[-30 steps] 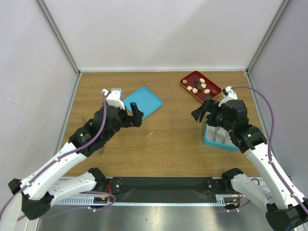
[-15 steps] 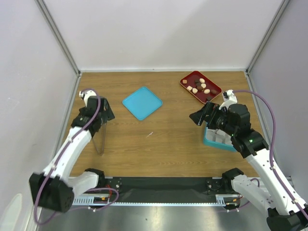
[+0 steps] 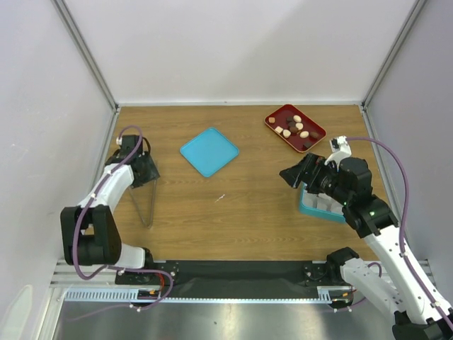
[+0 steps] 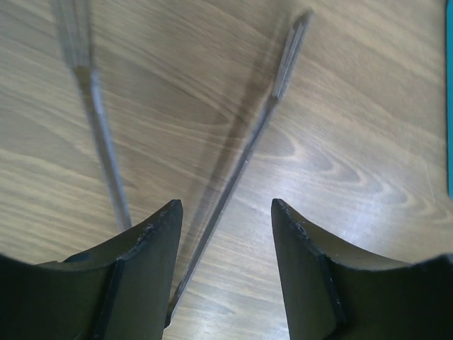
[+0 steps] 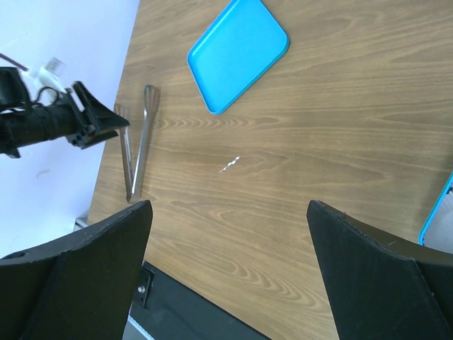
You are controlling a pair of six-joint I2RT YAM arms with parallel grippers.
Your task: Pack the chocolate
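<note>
Two robot arms are working over a wooden desk (image 3: 241, 205); the chocolate (image 3: 299, 126), a scatter of small rounded dark brown, tan and cream-white pieces, is sitting in a dark red tray (image 3: 287, 112) at the far right of the desk, well apart from the left arm. The left hand (image 4: 226, 209) is hovering at the left edge with its dark fingers (image 4: 152, 241) spread; it is holding nothing, and one leg of a pair of V-shaped metal tongs (image 4: 248, 156) lying on the wood is running through the gap between them; whether the fingers are touching the tongs cannot be told. The right hand (image 5: 228, 204) is hanging near the tray with its fingers splayed wide and nothing between them. A teal compartmented box (image 3: 320, 207) is lying just beneath the right arm, partly hidden by it; a flat teal square lid (image 3: 209, 151) is resting near the middle of the far half; a tiny white scrap (image 5: 228, 165) is lying on the bare wood between lid and arm bases.
</note>
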